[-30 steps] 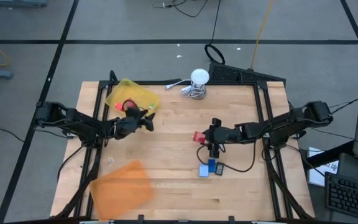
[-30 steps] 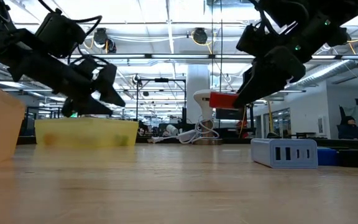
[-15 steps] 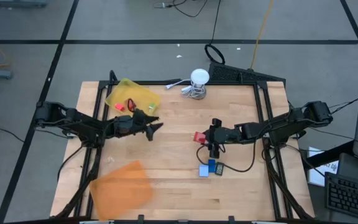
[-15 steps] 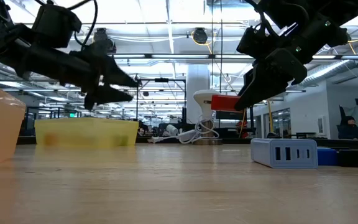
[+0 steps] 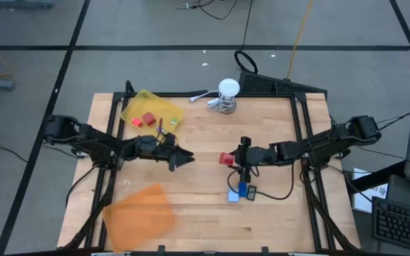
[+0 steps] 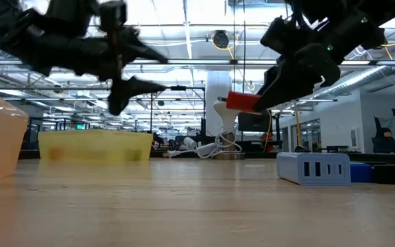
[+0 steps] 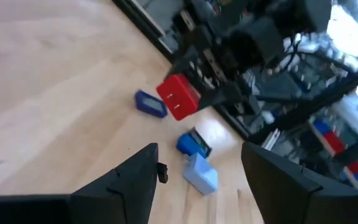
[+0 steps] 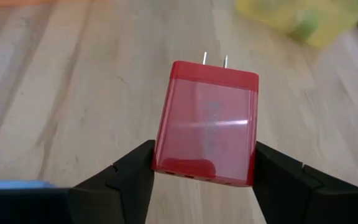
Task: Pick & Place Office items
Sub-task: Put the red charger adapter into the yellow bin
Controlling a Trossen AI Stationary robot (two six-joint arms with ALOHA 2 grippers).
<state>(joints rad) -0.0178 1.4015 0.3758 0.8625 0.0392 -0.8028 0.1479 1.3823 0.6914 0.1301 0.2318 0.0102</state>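
A small red plastic plug-in charger block (image 8: 206,123) is held above the wooden table (image 5: 198,206) by the right gripper (image 5: 228,158). The left gripper (image 5: 184,159), spread apart and empty, is positioned mid-table.

Dark jointed arms, black cables

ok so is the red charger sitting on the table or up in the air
In the air. The right gripper is shut on the red charger, and in the low view it hangs well above the table.
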